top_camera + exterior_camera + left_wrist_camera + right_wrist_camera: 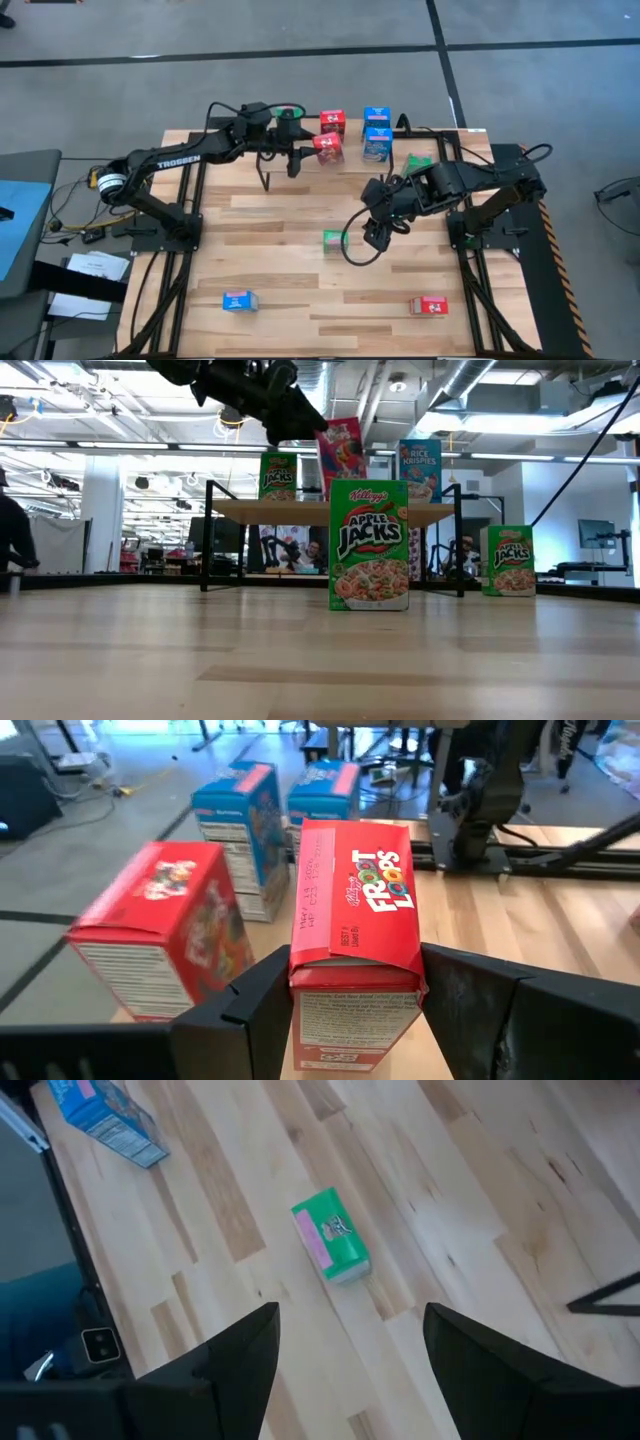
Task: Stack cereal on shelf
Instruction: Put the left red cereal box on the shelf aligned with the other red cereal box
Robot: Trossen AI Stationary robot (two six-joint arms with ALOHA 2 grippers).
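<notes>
My left gripper (305, 150) reaches in from the table's left, shut on a red Froot Loops cereal box (355, 910) over the shelf (300, 512). On the shelf stand a green box (278, 475), another red box (165, 925) and two blue boxes (240, 830) (325, 795). A green Apple Jacks box (369, 545) stands upright on its bottom on the tabletop near the middle. My right gripper (350, 1350) hangs open above it, slanting down; the box (332, 1238) shows beyond its fingers. My left gripper pinches the red box between its two fingers, one on each of two opposite sides (300, 970), at the end nearest the wrist. The fingers come nearly level from the table's left. The box (340, 448) is tilted above the shelf board.
Another green box (508, 560) stands on the table by the shelf's right legs. A blue box (239, 301) and a red box (429, 306) stand upright near the table's front edge. The middle of the slatted tabletop (280, 250) is bare wood but for the green Apple Jacks box.
</notes>
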